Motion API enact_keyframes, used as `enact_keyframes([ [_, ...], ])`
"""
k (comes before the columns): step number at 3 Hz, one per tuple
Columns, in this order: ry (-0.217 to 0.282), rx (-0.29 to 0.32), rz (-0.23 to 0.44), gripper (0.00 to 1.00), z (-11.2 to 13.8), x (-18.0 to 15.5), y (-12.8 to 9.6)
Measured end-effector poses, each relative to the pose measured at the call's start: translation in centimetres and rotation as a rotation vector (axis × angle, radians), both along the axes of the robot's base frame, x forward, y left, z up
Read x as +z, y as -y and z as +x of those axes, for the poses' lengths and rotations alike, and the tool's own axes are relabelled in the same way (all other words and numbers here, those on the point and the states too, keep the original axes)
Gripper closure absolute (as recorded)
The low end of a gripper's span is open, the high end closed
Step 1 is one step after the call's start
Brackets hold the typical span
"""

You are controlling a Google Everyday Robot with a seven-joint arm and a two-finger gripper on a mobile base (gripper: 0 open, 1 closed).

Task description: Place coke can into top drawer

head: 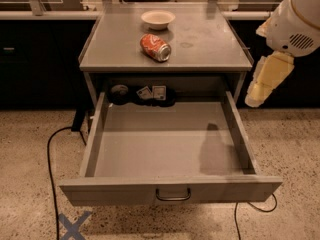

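No word, brand name or number can be read clearly anywhere in this scene. The coke can (155, 47), lying on its side on the grey tabletop (210, 49), carries white lettering on red, but the letters cannot be made out. Two small pale cards (152, 92) lie inside the open top drawer (165, 156), at its back; whatever is printed on them is too small to tell. The one plain sign is a blue X mark (73, 225) on the speckled floor (295, 149), below the drawer's front left corner. The robot's cream claw (254, 99) hangs just beside the cabinet's right side and bears no visible label.
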State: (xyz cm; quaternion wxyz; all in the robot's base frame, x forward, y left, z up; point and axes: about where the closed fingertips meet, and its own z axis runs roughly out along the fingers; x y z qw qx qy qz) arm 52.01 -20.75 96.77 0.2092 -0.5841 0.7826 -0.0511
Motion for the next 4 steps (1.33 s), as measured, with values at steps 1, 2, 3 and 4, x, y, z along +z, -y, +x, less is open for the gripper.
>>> enact_keyframes([
  [1,0.011,-0.057,0.017,0.00,3.0,-1.7,-0.8],
  [2,0.004,-0.123,0.055,0.00,5.5,-3.4,-1.8],
  [3,0.004,-0.123,0.055,0.00,5.5,-3.4,-1.8],
  [4,0.017,-0.114,0.073,0.00,5.9,-3.2,-2.7],
])
